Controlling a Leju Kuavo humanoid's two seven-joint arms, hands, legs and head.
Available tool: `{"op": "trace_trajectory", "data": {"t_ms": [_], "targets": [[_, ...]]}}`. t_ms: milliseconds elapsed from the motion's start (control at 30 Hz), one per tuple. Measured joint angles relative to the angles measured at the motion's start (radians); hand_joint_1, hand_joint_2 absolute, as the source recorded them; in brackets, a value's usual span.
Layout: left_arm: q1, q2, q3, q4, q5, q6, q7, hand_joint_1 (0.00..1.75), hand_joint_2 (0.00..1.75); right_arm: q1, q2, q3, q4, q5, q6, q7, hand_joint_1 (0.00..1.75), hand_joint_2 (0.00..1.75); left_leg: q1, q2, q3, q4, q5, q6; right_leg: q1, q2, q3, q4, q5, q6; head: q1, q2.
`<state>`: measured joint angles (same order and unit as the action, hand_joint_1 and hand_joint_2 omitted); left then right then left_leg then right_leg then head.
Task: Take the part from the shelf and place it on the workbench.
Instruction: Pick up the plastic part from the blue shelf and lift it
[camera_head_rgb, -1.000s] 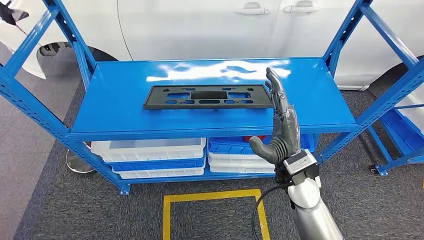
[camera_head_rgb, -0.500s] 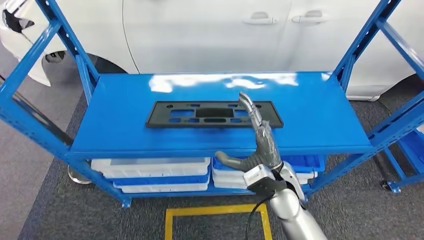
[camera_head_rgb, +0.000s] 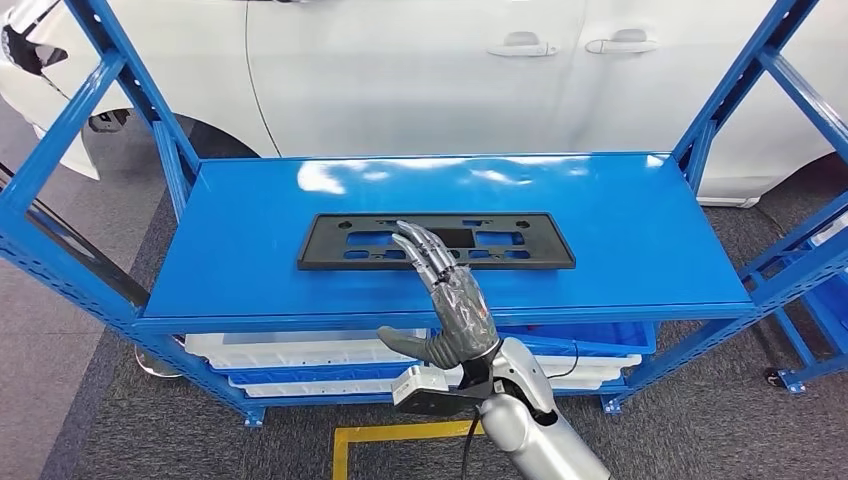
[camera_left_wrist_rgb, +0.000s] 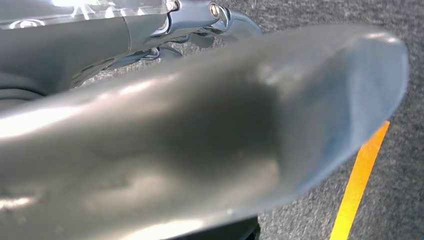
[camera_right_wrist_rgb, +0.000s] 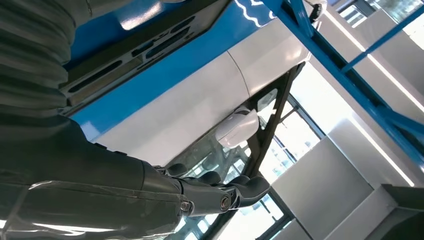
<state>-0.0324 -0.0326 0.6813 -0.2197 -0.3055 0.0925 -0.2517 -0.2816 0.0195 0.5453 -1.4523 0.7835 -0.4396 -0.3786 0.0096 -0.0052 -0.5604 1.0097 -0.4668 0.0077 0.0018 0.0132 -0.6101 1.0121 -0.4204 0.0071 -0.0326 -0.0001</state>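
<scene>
While the right robot hand (camera_head_rgb: 448, 305) reaches over the shelf (camera_head_rgb: 640, 235) edge, fingers spread and holding nothing, the flat black part (camera_head_rgb: 340, 241) lies mid-shelf, fingertips over its centre. Risk: thin plate offers little purchase, may slide back. Blue uprights (camera_head_rgb: 735, 90) flank both ends; front stands open.

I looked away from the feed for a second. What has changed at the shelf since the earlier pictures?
The right hand has swung from upright near the part's right end to lean forward and leftward, its spread fingers now reaching over the middle of the black part; it holds nothing. The view itself also shifted a little. The part still lies flat on the blue shelf, apparently where it was.
</scene>
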Motion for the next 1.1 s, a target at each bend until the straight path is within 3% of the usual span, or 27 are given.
{"op": "trace_trajectory", "data": {"t_ms": [67,167,200,233,267,333,400,500,567,667,700,733,767,833,900,1033,1100], "targets": [[-0.002,-0.001,0.0,0.0,-0.006,-0.001,-0.002,0.0,0.0,-0.016,0.001,0.014,0.027,0.026,-0.039,0.014,0.0,1.75,0.003,0.001,0.002,-0.005,0.006,0.011,-0.002,-0.003,-0.022,0.052,-0.036,0.011,0.002,0.0],[-0.002,-0.001,0.0,0.0,-0.019,-0.005,-0.004,0.0,0.0,-0.034,0.001,0.031,0.086,0.074,-0.102,0.036,0.0,1.75,0.001,0.002,0.0,-0.005,0.008,0.017,-0.007,-0.007,-0.109,0.241,-0.124,0.02,0.004,0.0],[-0.001,-0.001,0.0,0.0,-0.024,-0.006,-0.003,0.0,0.0,-0.036,0.001,0.035,0.11,0.097,-0.127,0.045,0.0,1.75,0.0,0.002,0.0,-0.005,0.007,0.017,-0.008,-0.007,-0.127,0.279,-0.132,0.021,0.004,0.0],[-0.001,-0.001,0.0,0.0,-0.03,-0.007,-0.002,0.0,0.0,-0.039,0.003,0.039,0.135,0.124,-0.154,0.056,0.0,1.75,0.0,0.001,0.001,-0.005,0.007,0.017,-0.008,-0.008,-0.126,0.278,-0.12,0.019,0.004,0.0],[-0.001,-0.001,0.0,0.0,-0.036,-0.008,0.0,0.0,0.0,-0.044,0.005,0.042,0.16,0.153,-0.181,0.067,0.0,1.75,-0.001,0.001,0.002,-0.004,0.007,0.017,-0.007,-0.008,-0.105,0.235,-0.092,0.015,0.004,0.0],[-0.002,-0.001,0.0,0.0,-0.049,-0.009,0.006,0.0,0.0,-0.062,0.016,0.044,0.206,0.222,-0.227,0.091,0.0,1.75,-0.005,0.001,0.004,-0.005,0.005,0.014,-0.003,-0.009,-0.031,0.088,-0.029,0.002,0.003,0.0],[-0.003,-0.001,0.0,0.0,-0.059,-0.01,0.01,0.0,0.0,-0.079,0.03,0.04,0.246,0.286,-0.246,0.109,0.0,1.75,-0.007,0.002,0.005,-0.005,0.003,0.006,0.004,-0.011,0.012,0.001,-0.006,-0.008,0.003,0.0],[-0.004,0.0,0.0,0.0,-0.07,-0.013,0.014,0.0,0.0,-0.093,0.053,0.015,0.3,0.363,-0.251,0.119,0.0,1.75,-0.005,0.004,0.007,-0.006,0.001,-0.01,0.004,-0.012,0.017,-0.014,-0.005,-0.016,0.005,0.0],[-0.005,0.002,0.0,0.0,-0.073,-0.015,0.014,0.0,0.0,-0.102,0.069,-0.003,0.326,0.389,-0.252,0.12,0.0,1.75,-0.004,0.004,-0.008,0.031,-0.026,-0.019,-0.003,-0.013,0.025,-0.028,0.001,-0.025,0.004,0.0],[-0.004,0.002,0.0,0.0,-0.079,-0.017,0.014,0.0,0.0,-0.114,0.091,-0.022,0.365,0.425,-0.255,0.123,0.0,1.75,0.001,0.004,-0.097,0.218,-0.115,-0.031,-0.005,-0.014,0.029,-0.034,0.003,-0.032,0.003,0.0],[-0.003,0.003,0.0,0.0,-0.083,-0.018,0.013,0.0,0.0,-0.115,0.097,-0.03,0.381,0.446,-0.256,0.125,0.0,1.75,0.002,0.004,-0.122,0.266,-0.128,-0.035,-0.005,-0.013,0.029,-0.033,0.002,-0.032,0.003,0.0],[-0.002,0.003,0.0,0.0,-0.088,-0.019,0.013,0.0,0.0,-0.117,0.105,-0.038,0.399,0.468,-0.256,0.126,0.0,1.75,0.003,0.004,-0.131,0.281,-0.121,-0.037,-0.005,-0.013,0.029,-0.032,0.002,-0.032,0.003,0.0],[-0.002,0.003,0.0,0.0,-0.092,-0.02,0.013,0.0,0.0,-0.12,0.114,-0.045,0.417,0.49,-0.256,0.127,0.0,1.75,0.005,0.004,-0.12,0.253,-0.095,-0.039,-0.006,-0.012,0.029,-0.031,0.001,-0.03,0.003,0.0],[-0.004,0.005,0.0,0.0,-0.1,-0.021,0.012,0.0,0.0,-0.135,0.136,-0.054,0.455,0.528,-0.256,0.127,0.0,1.75,0.009,0.004,-0.057,0.114,-0.025,-0.04,-0.005,-0.009,0.029,-0.022,-0.004,-0.024,0.003,0.0],[-0.008,0.005,0.0,0.0,-0.107,-0.022,0.013,0.0,0.0,-0.156,0.159,-0.057,0.494,0.556,-0.257,0.127,0.0,1.75,0.009,0.002,-0.013,0.014,0.009,-0.033,-0.002,-0.005,0.024,-0.012,-0.009,-0.015,0.004,0.0],[-0.009,0.006,0.0,0.0,-0.113,-0.022,0.015,0.0,0.0,-0.174,0.2,-0.059,0.557,0.578,-0.258,0.128,0.0,1.75,0.008,0.001,-0.009,-0.003,0.015,-0.007,-0.002,-0.004,0.016,0.001,-0.017,0.005,0.008,0.0],[-0.01,0.006,0.0,0.0,-0.114,-0.021,0.015,0.0,0.0,-0.183,0.214,-0.06,0.581,0.58,-0.258,0.129,0.0,1.75,0.01,0.002,-0.008,-0.007,0.019,0.004,-0.006,-0.006,-0.016,0.073,-0.062,0.016,0.012,0.0]]}}
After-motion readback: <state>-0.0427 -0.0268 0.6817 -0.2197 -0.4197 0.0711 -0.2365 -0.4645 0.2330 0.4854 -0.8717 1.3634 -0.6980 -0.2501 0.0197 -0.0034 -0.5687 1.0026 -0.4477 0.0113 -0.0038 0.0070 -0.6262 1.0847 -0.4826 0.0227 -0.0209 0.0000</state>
